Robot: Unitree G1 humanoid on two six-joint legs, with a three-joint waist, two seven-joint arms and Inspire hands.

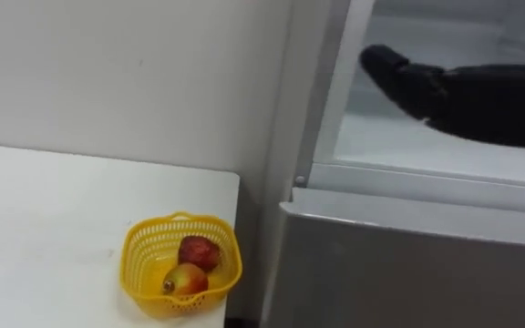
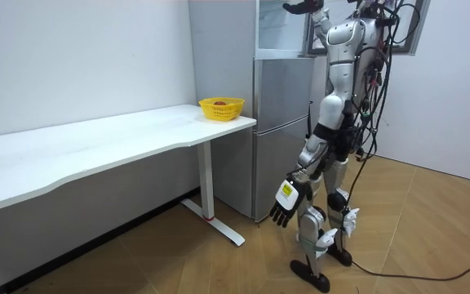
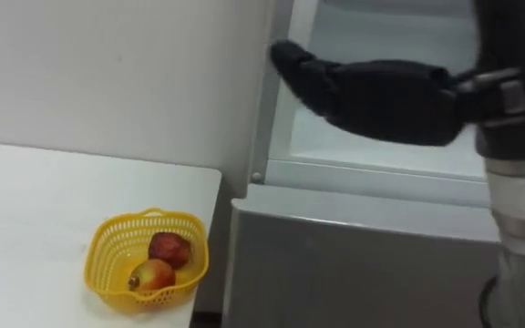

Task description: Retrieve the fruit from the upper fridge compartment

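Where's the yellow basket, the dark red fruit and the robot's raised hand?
yellow basket (image 1: pixel 137 257): left eye view, its left wall
dark red fruit (image 1: pixel 199 251): left eye view, its middle
right hand (image 3: pixel 381 96): right eye view, its back

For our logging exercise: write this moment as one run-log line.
right hand: open, empty, in front of upper fridge | left hand: relaxed at side | yellow basket: on table, holding two fruits

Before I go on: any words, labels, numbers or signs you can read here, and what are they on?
No text can be read in any view.
Tag on the back of the left robot hand: there is print, but it is too small to read.
Fridge: no label or sign shows.
Yellow basket and white table: no markings.
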